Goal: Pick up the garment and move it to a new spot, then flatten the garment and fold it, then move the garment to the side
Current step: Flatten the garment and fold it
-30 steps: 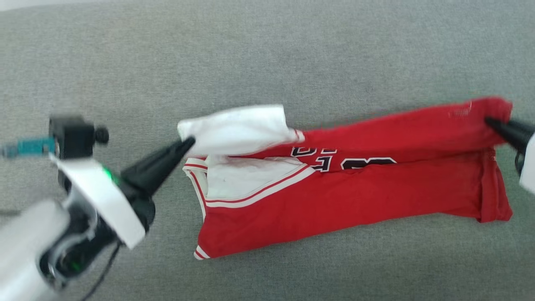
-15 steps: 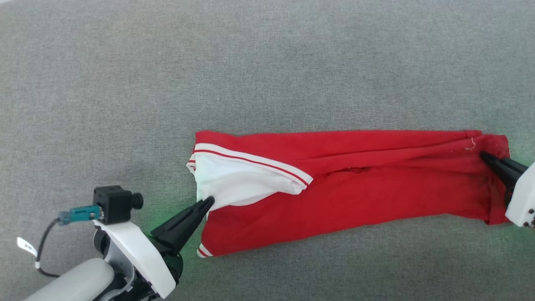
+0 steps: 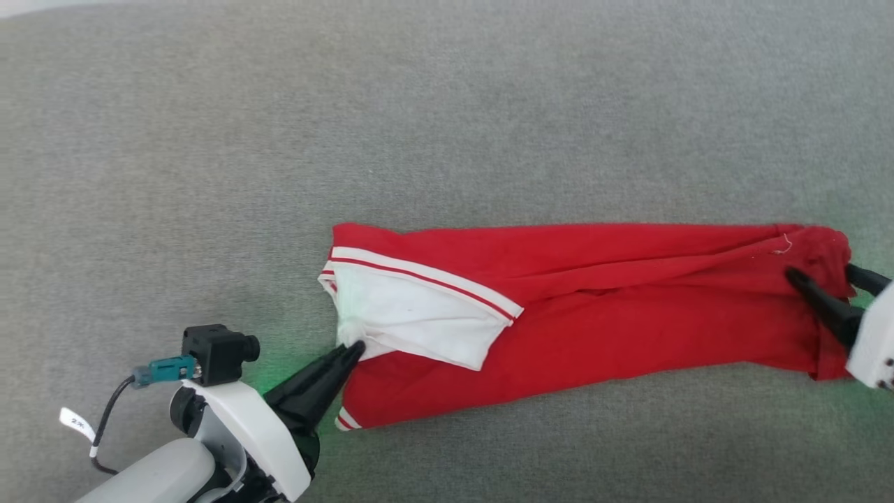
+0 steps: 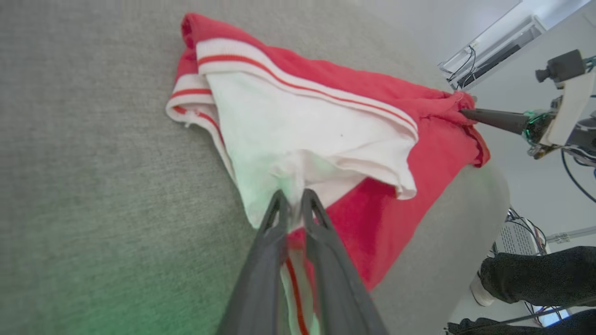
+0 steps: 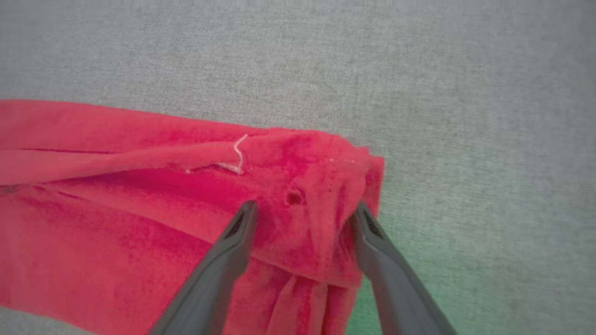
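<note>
Finds the garment (image 3: 594, 328) laid out long and narrow on the grey fabric surface (image 3: 447, 126), low and right of centre in the head view, folded lengthwise, red side up. At its left end, a white sleeve end (image 3: 419, 321) turned over the red, edged by a white band (image 3: 426, 274) with a thin red stripe.

Pinched tight on the lower corner of that white cloth with the left tool (image 3: 353, 347), fingers pressed together and fabric caught between the tips. Seen the same from the left wrist, with the white cloth drawn into a small pucker at the tips. A green glow (image 3: 279, 377) on the surface beside this tool.

At the far right end, spread wide with the right tool (image 3: 818, 271): fingers well apart, straddling the bunched red end, one tip resting on the cloth, the other just at its outer edge. Gripping nothing there, the cloth loose and rumpled between the fingers. A loose white thread (image 5: 240, 151) on the red just beyond the tips.

Past the surface's rounded edge in the left wrist view, a person's leg (image 4: 535, 274) in dark trousers and a pale shoe (image 4: 482, 291).
</note>
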`<state>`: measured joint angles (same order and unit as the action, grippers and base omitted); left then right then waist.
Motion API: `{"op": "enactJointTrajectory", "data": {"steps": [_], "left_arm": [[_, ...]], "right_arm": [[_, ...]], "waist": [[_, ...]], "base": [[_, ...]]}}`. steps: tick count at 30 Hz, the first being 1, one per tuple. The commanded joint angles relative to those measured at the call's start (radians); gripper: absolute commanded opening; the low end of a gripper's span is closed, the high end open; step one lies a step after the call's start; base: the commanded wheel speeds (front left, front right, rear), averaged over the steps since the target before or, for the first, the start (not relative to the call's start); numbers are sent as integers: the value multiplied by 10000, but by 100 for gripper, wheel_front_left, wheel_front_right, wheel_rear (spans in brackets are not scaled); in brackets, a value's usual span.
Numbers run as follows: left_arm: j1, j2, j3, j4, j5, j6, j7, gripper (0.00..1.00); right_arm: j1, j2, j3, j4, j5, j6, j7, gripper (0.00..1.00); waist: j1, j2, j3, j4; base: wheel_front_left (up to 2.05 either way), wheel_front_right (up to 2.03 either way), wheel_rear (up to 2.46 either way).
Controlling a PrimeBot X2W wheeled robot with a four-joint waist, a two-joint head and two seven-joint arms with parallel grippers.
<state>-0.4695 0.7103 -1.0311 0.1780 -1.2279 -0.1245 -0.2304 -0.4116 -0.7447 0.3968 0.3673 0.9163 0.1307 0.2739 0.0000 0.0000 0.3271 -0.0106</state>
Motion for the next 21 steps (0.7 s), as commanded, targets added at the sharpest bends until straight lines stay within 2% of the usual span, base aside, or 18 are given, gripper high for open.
{"op": "enactJointTrajectory", "data": {"steps": [1, 5, 10, 16, 21], "left_arm": [[-70, -86, 26, -29, 133, -48, -94, 100], [77, -341, 302, -153, 339, 0, -259, 100], [486, -867, 829, -6, 518, 213, -352, 100], [1503, -2149, 3039, 539, 1948, 467, -350, 100], [2336, -3102, 4896, 872, 4212, 362, -354, 100]], "right_arm": [[280, -182, -215, -166, 105, -1, 116, 100], [738, -466, -721, -320, 254, -1, 393, 100], [1058, -408, -1246, -11, 409, -1, 715, 100], [1477, -243, -1709, 560, 519, -1, 977, 100], [1725, -99, -1989, 876, 580, -1, 1220, 100]], "waist": [[0, 0, -164, 174], [0, 0, -352, 511], [0, 0, -478, 942], [0, 0, -602, 1557], [0, 0, -716, 1851]], "base": [[0, 0, 0], [0, 0, 0], [0, 0, 0], [0, 0, 0], [0, 0, 0]]}}
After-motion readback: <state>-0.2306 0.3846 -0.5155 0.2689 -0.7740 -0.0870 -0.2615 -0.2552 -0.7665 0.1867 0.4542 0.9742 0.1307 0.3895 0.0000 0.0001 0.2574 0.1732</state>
